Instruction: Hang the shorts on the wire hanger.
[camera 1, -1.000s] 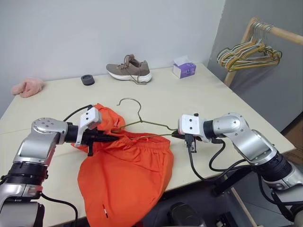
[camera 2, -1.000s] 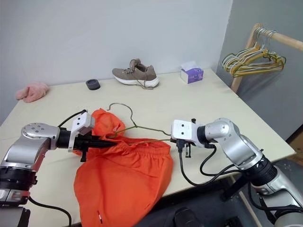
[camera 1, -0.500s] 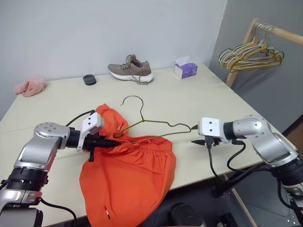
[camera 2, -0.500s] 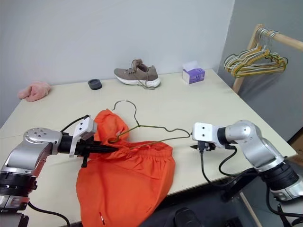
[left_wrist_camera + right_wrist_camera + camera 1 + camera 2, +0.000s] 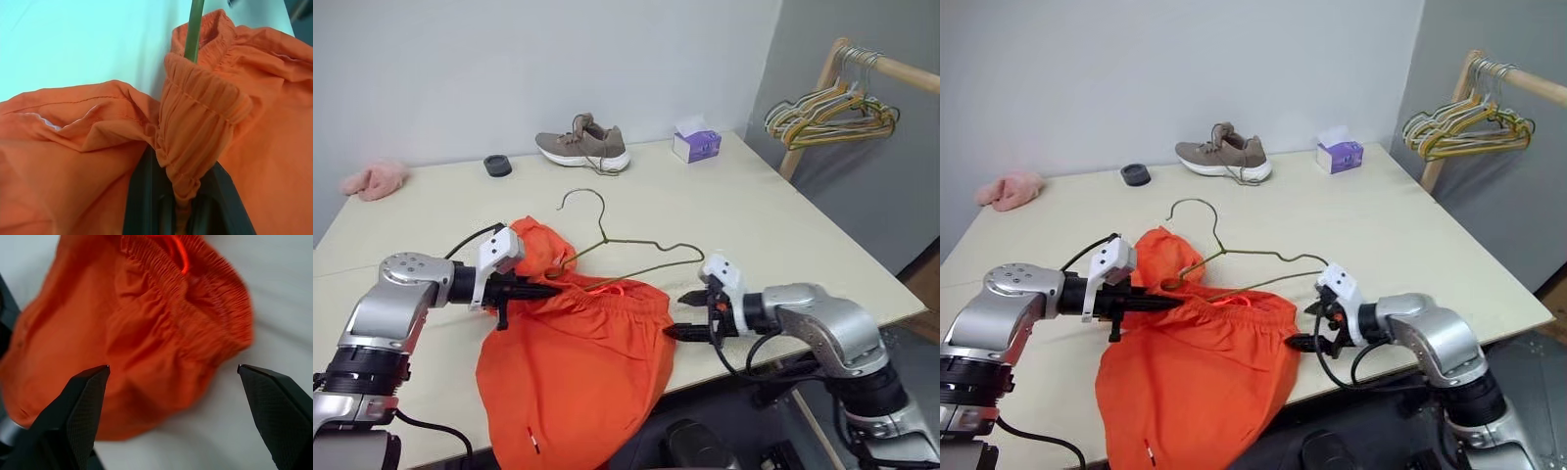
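The orange shorts (image 5: 578,362) lie at the table's front edge, with their lower part hanging over it. The olive-green wire hanger (image 5: 636,243) is held up above the table behind them, hook (image 5: 582,196) toward the far side. Its left arm runs into the bunched waistband. My left gripper (image 5: 536,290) is shut on that gathered waistband (image 5: 195,127), where the green wire (image 5: 193,24) comes out. At the right corner of the waistband my right gripper (image 5: 676,314) stands wide open and holds nothing. In the right wrist view its fingers (image 5: 83,401) frame the shorts (image 5: 146,328) and the drawstring.
A brown shoe (image 5: 580,147), a purple tissue box (image 5: 694,145), a black round object (image 5: 496,164) and a pink fuzzy cloth (image 5: 374,180) sit along the table's far side. A wooden rail with bunched hangers (image 5: 827,108) stands at the right. The table's front edge (image 5: 744,357) is close to my right gripper.
My right gripper let go of the hanger's right end, opened wide, rolled over and dropped down to the shorts' right waistband corner. The freed hanger end sank toward the table. The left gripper stayed put.
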`<state>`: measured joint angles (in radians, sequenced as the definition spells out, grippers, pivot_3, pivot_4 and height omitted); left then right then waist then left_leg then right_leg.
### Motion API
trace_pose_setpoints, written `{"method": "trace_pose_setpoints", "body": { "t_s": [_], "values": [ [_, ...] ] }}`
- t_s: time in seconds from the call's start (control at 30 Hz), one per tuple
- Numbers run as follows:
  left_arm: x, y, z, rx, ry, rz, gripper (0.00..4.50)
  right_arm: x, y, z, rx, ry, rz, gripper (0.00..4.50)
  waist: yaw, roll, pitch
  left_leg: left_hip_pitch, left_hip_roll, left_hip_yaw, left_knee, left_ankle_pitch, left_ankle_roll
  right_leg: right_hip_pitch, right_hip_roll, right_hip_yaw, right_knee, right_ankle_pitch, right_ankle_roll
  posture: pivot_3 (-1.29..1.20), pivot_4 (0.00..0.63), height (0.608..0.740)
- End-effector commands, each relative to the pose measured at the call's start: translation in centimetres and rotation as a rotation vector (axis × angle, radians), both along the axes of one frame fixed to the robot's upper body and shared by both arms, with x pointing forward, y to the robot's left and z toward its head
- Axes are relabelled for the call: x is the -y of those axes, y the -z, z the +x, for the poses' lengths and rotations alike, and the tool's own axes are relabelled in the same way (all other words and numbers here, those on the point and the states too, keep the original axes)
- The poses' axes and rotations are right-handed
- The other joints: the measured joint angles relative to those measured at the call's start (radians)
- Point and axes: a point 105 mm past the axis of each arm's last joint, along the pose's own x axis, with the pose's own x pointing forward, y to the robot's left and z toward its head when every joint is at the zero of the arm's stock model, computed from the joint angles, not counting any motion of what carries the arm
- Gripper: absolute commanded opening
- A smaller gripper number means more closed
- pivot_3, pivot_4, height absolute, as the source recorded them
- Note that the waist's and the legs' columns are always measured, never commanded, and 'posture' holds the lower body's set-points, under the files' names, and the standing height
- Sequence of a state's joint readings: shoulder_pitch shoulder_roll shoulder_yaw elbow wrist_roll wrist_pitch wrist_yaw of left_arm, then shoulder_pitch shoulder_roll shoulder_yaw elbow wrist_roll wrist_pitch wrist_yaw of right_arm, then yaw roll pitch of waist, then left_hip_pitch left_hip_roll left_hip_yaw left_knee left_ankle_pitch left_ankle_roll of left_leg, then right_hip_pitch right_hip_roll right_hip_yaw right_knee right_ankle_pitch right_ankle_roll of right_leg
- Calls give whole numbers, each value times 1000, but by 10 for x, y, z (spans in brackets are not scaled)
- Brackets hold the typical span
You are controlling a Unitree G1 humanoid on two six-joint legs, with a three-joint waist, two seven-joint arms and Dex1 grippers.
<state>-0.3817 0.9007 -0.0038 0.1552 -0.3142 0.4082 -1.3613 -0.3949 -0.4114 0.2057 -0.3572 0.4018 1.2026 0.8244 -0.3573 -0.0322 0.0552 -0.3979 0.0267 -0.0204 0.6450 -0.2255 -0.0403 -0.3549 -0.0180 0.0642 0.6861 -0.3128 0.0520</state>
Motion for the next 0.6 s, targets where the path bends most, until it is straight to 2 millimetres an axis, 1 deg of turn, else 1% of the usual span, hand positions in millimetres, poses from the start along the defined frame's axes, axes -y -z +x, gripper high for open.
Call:
{"method": "trace_pose_setpoints", "body": {
  "t_s": [0.03, 0.2, 0.3, 0.37, 0.43, 0.53, 0.6],
  "values": [
    [0, -21, 4, 78, 3, -8, 0, -9, -2, 7, -28, 45, 19, 4464, 1, 0, 0, 0, 0, 0, 0, 0, 0, 0, 0, 0, 0, 0, 0, -311, 0, 740],
    [0, -22, 5, 84, 0, -6, 0, -18, 8, 12, -56, 75, 2, 4464, 2, 0, 0, 0, 0, 0, 0, 0, 0, 0, 0, 0, 0, 0, 0, -305, 0, 740],
    [0, -22, 5, 86, -4, -8, 0, -20, 13, 16, -43, 98, -24, 4464, 1, 0, 0, 0, 1, 0, 0, 0, 0, -1, 0, 0, 0, 0, 0, -305, 0, 740],
    [0, -22, 4, 87, -5, -9, 0, -16, 15, 22, -3, 129, -50, 4464, 2, 0, 0, 0, 1, 0, 0, 0, 0, -1, 1, 0, 1, 0, 0, -297, 0, 740],
    [0, -21, 4, 88, -7, -9, 0, -9, 11, 25, 22, 153, -58, 4464, 2, 0, 0, 0, 1, 0, 0, 0, 0, -1, 1, 0, 1, 0, 1, -295, 0, 740],
    [-1, -22, 3, 91, -13, -8, 0, -1, 6, 23, 45, 168, -69, 4464, 8, 0, 0, -1, 0, 0, 0, 0, 0, -2, 1, 1, 1, 0, 1, -291, 0, 740],
    [-1, -22, 3, 92, -16, -9, 0, 1, 4, 20, 36, 168, -58, 4464, 11, 0, 0, -1, 1, 0, 0, 0, 0, -2, 2, 1, 1, -1, 1, -291, 0, 740]
  ]
}}
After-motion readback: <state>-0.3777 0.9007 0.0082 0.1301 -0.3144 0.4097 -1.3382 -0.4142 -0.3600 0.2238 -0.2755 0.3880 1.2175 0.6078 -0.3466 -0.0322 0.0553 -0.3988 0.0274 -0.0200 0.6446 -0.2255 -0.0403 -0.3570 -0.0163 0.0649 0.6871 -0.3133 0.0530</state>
